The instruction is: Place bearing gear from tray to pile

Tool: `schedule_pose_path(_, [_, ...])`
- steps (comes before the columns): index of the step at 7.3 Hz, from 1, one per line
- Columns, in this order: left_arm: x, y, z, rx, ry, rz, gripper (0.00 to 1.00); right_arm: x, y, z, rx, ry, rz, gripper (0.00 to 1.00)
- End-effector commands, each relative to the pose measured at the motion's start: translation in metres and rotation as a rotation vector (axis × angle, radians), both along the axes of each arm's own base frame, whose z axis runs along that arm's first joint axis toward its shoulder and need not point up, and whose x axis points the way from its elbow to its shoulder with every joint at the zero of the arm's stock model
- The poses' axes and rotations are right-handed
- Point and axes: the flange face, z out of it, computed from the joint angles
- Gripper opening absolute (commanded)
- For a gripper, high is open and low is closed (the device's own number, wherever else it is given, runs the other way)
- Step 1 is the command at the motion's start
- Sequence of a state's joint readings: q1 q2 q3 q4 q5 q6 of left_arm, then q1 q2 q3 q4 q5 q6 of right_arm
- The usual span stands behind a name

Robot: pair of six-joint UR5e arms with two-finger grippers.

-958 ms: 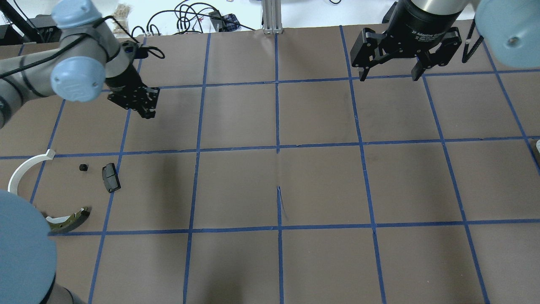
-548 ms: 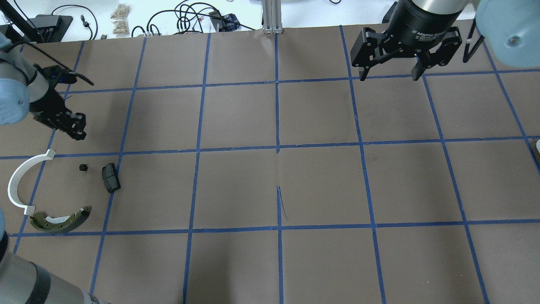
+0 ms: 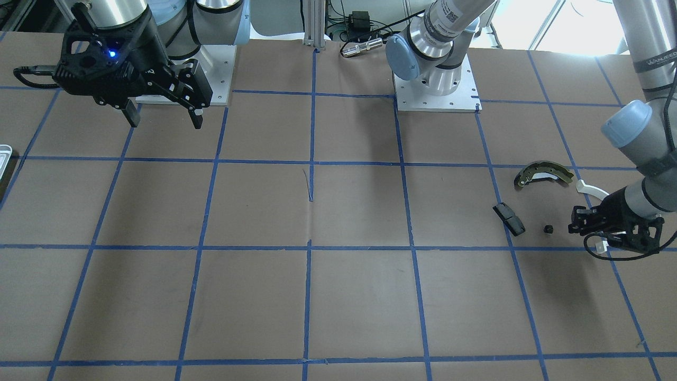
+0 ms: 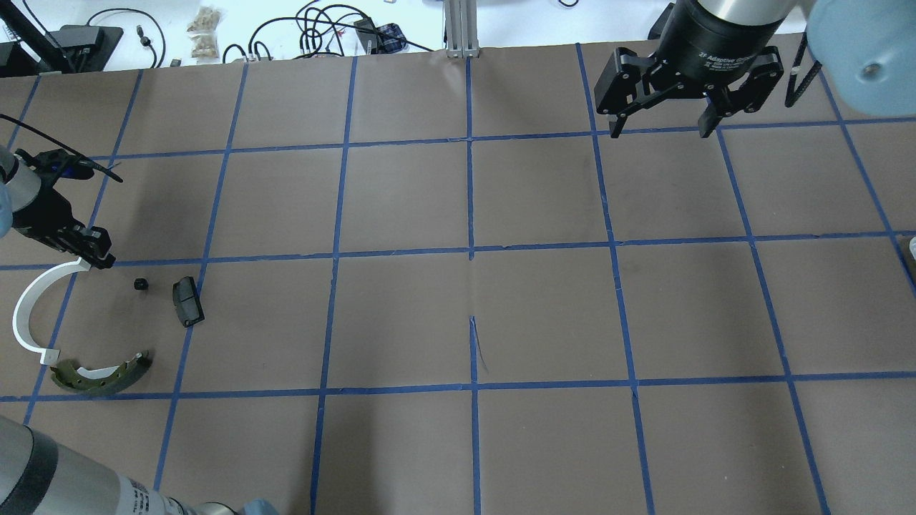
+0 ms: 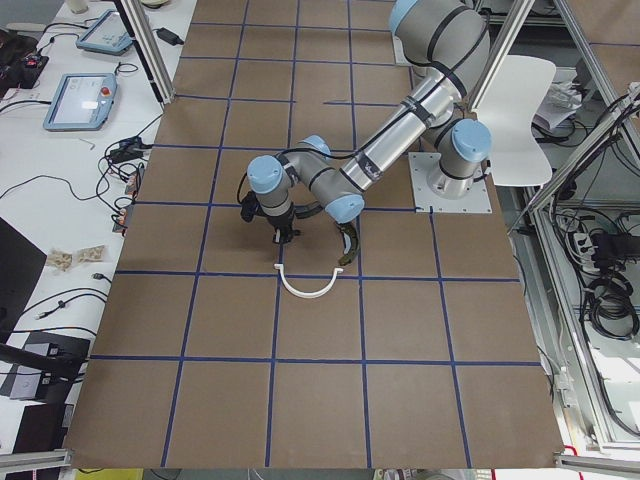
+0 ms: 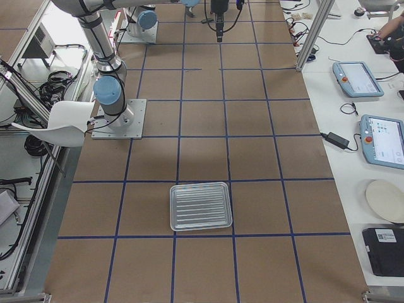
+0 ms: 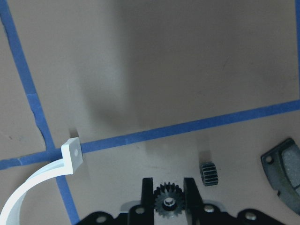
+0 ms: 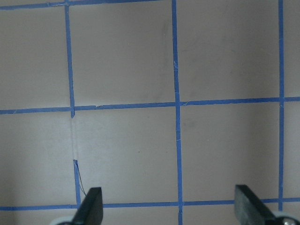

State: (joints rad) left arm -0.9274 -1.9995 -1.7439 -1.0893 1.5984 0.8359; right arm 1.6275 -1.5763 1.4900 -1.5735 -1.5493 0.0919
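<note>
My left gripper (image 4: 100, 259) is shut on a small black toothed bearing gear (image 7: 168, 201), held just above the table at the pile. It hovers by the far end of the white half-ring (image 4: 28, 307). The pile also holds an olive-gold brake shoe (image 4: 100, 375), a black pad (image 4: 187, 300) and another small black gear (image 4: 141, 284). In the left wrist view, the ring's end (image 7: 70, 152) is to the left, and the loose gear (image 7: 209, 173) and the pad (image 7: 283, 168) to the right. The tray (image 6: 201, 206) lies empty at the table's right end. My right gripper (image 4: 662, 129) is open and empty.
The table (image 4: 472, 307) is brown paper with a grid of blue tape. Only a sliver of the tray shows in the front-facing view (image 3: 4, 153). Cables and small items lie beyond the table's far edge (image 4: 315, 28).
My left arm has swung left and nearer, carrying its gripper from the far-left squares down to the far end of the white half-ring. The right arm has not moved.
</note>
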Motion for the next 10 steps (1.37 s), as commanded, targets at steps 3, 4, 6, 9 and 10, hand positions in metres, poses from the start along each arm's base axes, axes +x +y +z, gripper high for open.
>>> schedule_pose_path(3, [-0.012,0.003,-0.012,-0.023,0.088,0.012,0.3,0.0,0.0,0.0,0.0,0.0,0.0,1.0])
schedule_pose_path(4, [-0.012,0.004,-0.015,-0.014,0.089,0.012,0.61,0.0,-0.001,0.0,-0.002,0.0,0.001,1.0])
schedule_pose_path(6, [-0.016,0.009,-0.019,-0.007,0.092,0.02,0.87,0.0,0.0,0.0,0.0,0.0,0.001,1.0])
schedule_pose_path(9, [-0.029,0.001,0.021,-0.046,0.058,0.013,0.96,0.0,-0.001,0.0,-0.003,-0.002,0.0,1.0])
schedule_pose_path(10, [-0.053,-0.005,0.041,-0.07,0.04,0.003,0.98,0.0,-0.001,-0.001,-0.001,-0.002,0.0,1.0])
